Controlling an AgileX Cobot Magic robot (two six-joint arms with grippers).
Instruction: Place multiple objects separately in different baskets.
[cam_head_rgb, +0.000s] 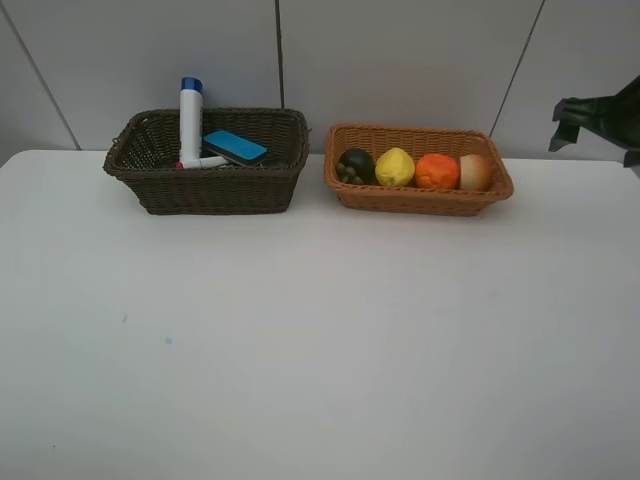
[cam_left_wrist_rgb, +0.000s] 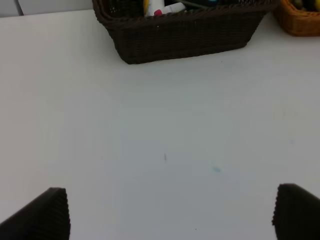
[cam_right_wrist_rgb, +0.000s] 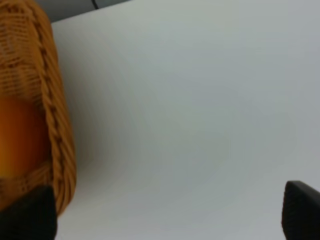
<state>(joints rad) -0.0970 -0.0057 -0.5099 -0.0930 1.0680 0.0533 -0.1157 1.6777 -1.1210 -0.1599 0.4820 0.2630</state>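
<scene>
Looking down from the high camera, you see two baskets side by side at the back of the white surface (cam_head_rgb: 320, 340), close but not touching. The dark basket (cam_head_rgb: 210, 185) on the left holds the tube (cam_head_rgb: 190, 120), which stands upright against the rear wall, the eraser (cam_head_rgb: 236, 147) with its blue back up, and the marker (cam_head_rgb: 203, 162) lying beside the tube's foot. The pump bottle is not clear in any view. The tan basket (cam_head_rgb: 418, 198) on the right holds a row of four: mangosteen (cam_head_rgb: 355, 165), lemon (cam_head_rgb: 395, 167), orange (cam_head_rgb: 437, 171) and peach (cam_head_rgb: 475, 172), each touching the next.

Your left end effector (cam_left_wrist_rgb: 170, 212) hangs over bare surface in front of the dark basket, jaws spread wide and holding nothing. Your right end effector (cam_right_wrist_rgb: 167, 215) is likewise released and empty, just beside the tan basket's outer wall; in the high view it shows only at the right edge (cam_head_rgb: 600, 120), raised off the surface. The broad front of the surface carries only a few faint specks.
</scene>
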